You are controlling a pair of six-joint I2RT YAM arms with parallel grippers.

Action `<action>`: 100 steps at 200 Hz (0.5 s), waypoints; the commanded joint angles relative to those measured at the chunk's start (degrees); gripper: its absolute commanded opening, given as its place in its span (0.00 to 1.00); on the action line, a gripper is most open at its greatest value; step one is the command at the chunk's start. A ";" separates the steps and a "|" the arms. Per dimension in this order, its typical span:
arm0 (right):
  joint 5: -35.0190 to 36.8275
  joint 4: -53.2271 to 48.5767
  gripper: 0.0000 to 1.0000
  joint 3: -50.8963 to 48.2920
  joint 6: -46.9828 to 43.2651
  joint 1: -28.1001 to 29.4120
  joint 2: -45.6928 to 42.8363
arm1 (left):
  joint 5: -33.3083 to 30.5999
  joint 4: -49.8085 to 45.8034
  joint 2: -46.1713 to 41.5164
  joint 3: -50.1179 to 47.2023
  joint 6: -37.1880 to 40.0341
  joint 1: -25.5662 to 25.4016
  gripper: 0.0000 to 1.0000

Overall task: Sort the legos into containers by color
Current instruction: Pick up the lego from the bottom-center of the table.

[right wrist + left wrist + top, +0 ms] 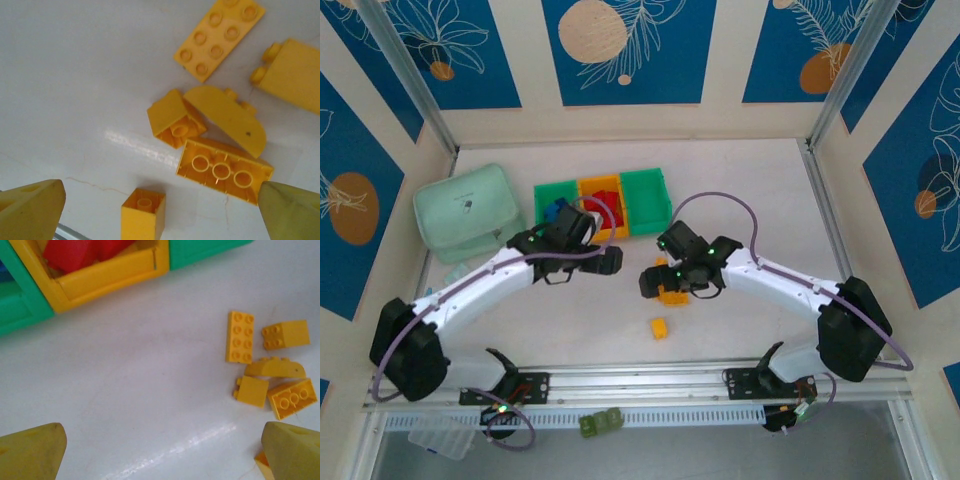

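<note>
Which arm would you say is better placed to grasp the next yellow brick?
Right: the right fingers hang open directly over the yellow bricks. The left fingers, open too, sit by the orange bin, bricks off to one side.

Your right gripper (161,191) stands wide open, yellow fingertips (35,207) in the lower corners. Between them sits a small square brick (143,217), hollow side up. Just above, a long brick (223,172) — also upside down — touches a tipped small brick (175,119) and an arched piece (230,122). Farther up lie a flat plate (218,32), studs up, and a block (295,75) on its side — all yellow.
</note>
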 commanded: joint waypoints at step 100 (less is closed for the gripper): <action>4.26 2.57 0.86 -5.43 14.06 14.40 5.39 | 2.70 13.12 -10.73 -19.76 -10.47 -4.78 0.99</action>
